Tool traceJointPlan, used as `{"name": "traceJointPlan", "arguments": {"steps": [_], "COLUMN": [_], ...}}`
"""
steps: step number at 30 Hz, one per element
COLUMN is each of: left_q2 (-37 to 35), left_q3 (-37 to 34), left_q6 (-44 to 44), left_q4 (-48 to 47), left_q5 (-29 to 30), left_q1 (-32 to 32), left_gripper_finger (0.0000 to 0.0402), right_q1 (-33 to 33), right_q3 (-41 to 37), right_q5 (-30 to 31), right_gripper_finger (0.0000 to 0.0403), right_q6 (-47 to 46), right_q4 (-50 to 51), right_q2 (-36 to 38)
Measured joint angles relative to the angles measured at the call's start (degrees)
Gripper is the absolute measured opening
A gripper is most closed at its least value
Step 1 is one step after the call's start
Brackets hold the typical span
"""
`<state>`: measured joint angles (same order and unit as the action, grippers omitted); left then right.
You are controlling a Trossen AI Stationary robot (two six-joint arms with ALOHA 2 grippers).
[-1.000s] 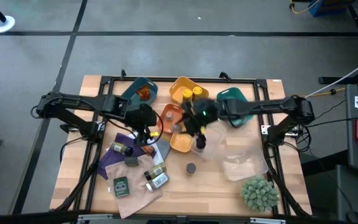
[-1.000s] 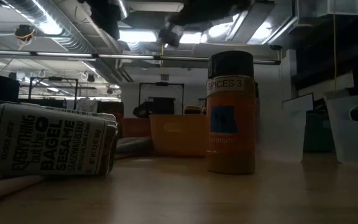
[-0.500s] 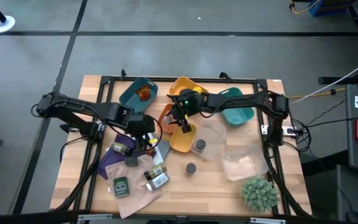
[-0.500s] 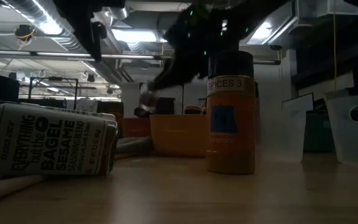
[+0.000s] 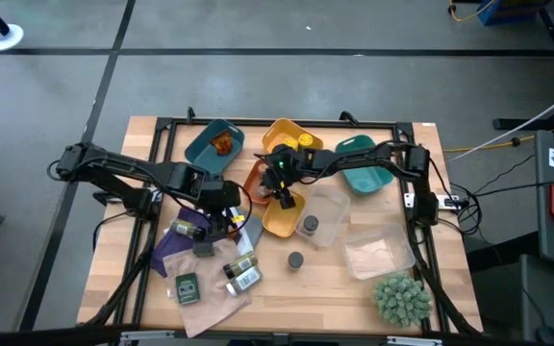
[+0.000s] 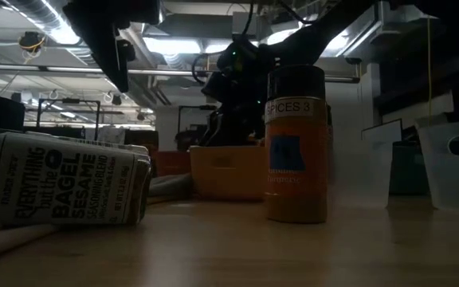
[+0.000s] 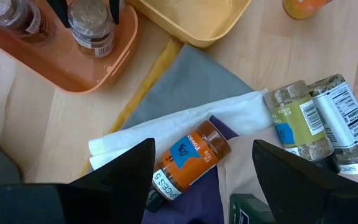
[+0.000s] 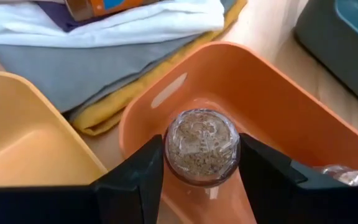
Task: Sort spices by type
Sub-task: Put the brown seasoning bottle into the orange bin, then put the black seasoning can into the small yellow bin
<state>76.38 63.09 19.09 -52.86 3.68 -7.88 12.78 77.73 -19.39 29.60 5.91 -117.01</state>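
Note:
My right gripper (image 5: 279,190) is shut on a clear jar of brown spice (image 8: 202,146), which sits low inside the orange tray (image 8: 272,118). A second jar (image 7: 17,18) is in that tray too. My left gripper (image 5: 223,211) hangs open above an amber-orange jar (image 7: 190,157). That jar lies on its side on folded cloths (image 7: 185,93), between the fingers but apart from them. More spices lie near the front left: two light jars (image 7: 316,118), a green packet (image 5: 188,286) and a white-labelled jar (image 6: 62,187). My right gripper pinches the clear jar between its two fingers, one on each side of its round wall (image 8: 166,152). The fingers slant down from the table's right. The jar's clear end faces the wrist camera. Its lower end (image 7: 97,46) is inside the orange tray; whether it rests on the floor I cannot tell.
Yellow trays (image 5: 282,219) (image 5: 277,135), a blue tray (image 5: 205,146) and a teal tray (image 5: 364,168) crowd the middle and far side. A clear tray (image 5: 330,216) holds a grey-lidded jar (image 5: 308,226). An upright orange jar (image 6: 296,143) and a spiky plant (image 5: 399,298) stand near the front.
My right gripper has swung toward the table's left and come down, carrying the clear jar from above the yellow and clear trays into the orange tray. My left gripper has sunk a little toward the cloths and stayed open.

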Motion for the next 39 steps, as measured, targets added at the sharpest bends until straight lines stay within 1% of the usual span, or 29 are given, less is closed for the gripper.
{"name": "traceJointPlan", "arguments": {"steps": [7,11,18,22,25,27,29,33,36,39], "left_q2": [0.0,0.0,0.0,0.0,0.0,0.0,0.0,0.0,0.0,0.0], "left_q3": [0.0,0.0,0.0,0.0,0.0,0.0,0.0,0.0,0.0,0.0], "left_q6": [0.0,0.1,0.0,0.0,0.0,1.5,5.1,11.9,12.1,8.8], "left_q4": [0.0,0.0,-0.1,-1.0,-2.4,-4.4,-6.4,-10.5,-11.8,-11.6], "left_q5": [0.0,0.0,0.0,0.0,0.1,0.1,0.1,0.2,0.2,0.2], "left_q1": [0.0,0.0,0.0,0.0,0.0,0.1,0.5,2.3,3.5,4.2], "left_gripper_finger": [0.0253,0.0253,0.0253,0.0253,0.0253,0.0253,0.0253,0.0253,0.0253,0.0253], "right_q1": [0.0,-0.1,-0.1,-0.1,-0.1,-0.1,-0.1,-0.1,-0.5,-1.0], "right_q3": [0.0,0.0,0.0,0.0,0.7,1.9,3.9,8.6,11.8,15.1], "right_q5": [1.5,3.3,3.3,3.7,4.5,5.4,6.3,6.4,6.4,5.6], "right_gripper_finger": [0.0185,0.0207,0.0248,0.0261,0.0263,0.0263,0.0264,0.0264,0.0264,0.0264], "right_q6": [0.2,0.2,0.2,0.2,0.2,-0.8,-1.9,-2.3,-2.2,-1.4], "right_q4": [-0.1,-0.1,-0.1,-0.1,0.8,2.6,5.1,13.4,18.2,23.3], "right_q2": [0.0,0.0,0.0,0.0,0.1,0.3,0.4,0.4,0.4,0.4]}}
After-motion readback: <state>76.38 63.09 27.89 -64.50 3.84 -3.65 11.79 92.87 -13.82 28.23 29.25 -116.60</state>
